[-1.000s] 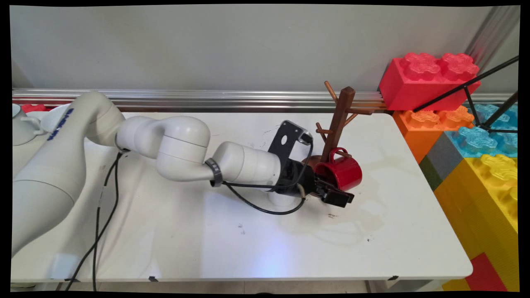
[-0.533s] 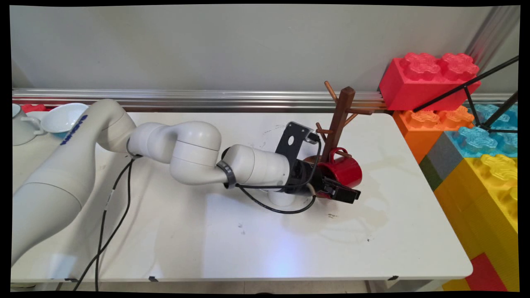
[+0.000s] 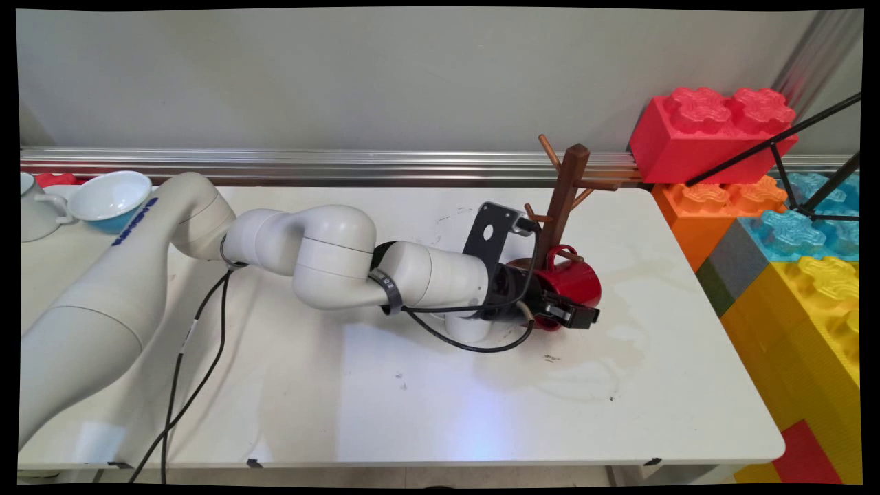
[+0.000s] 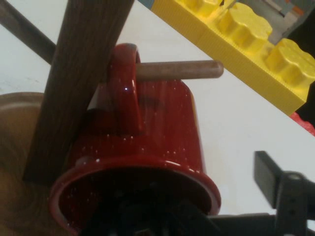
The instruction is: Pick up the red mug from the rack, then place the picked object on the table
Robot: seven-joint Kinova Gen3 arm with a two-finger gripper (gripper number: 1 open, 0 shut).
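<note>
Since the earlier frames, the arm (image 3: 323,261) has extended further toward the table's right side, and the gripper (image 3: 570,315) has advanced along the near side of the red mug (image 3: 574,282) while the mug and the wooden mug tree (image 3: 560,199) have stayed where they were. The gripper now lies low and nearly horizontal, at the mug's mouth. In the hand view one black finger (image 4: 275,189) stands outside the mug's wall on the right, and the black linkage fills the mug's opening at the bottom edge; the other finger is hidden inside or behind the rim. The fingers are spread apart, one either side of the mug wall, and no squeeze on the rim is visible. The red mug (image 4: 142,147) hangs tilted on the tree, with its handle (image 4: 125,88) looped over a wooden peg (image 4: 179,70) low on the trunk (image 4: 78,83), its mouth toward the gripper and its base pointing away. The tree stands near the table's far right corner, on a round wooden base (image 4: 19,147) touching the mug's rim area. The white table (image 3: 412,385) shows faint stains near the right edge. Off the right edge, large toy blocks are stacked: a red block (image 3: 711,130) on top, an orange block (image 3: 722,203) under it, and a yellow block (image 3: 804,309) nearer. At the far left corner sit a white bowl (image 3: 110,196) and a white cup (image 3: 34,206).
</note>
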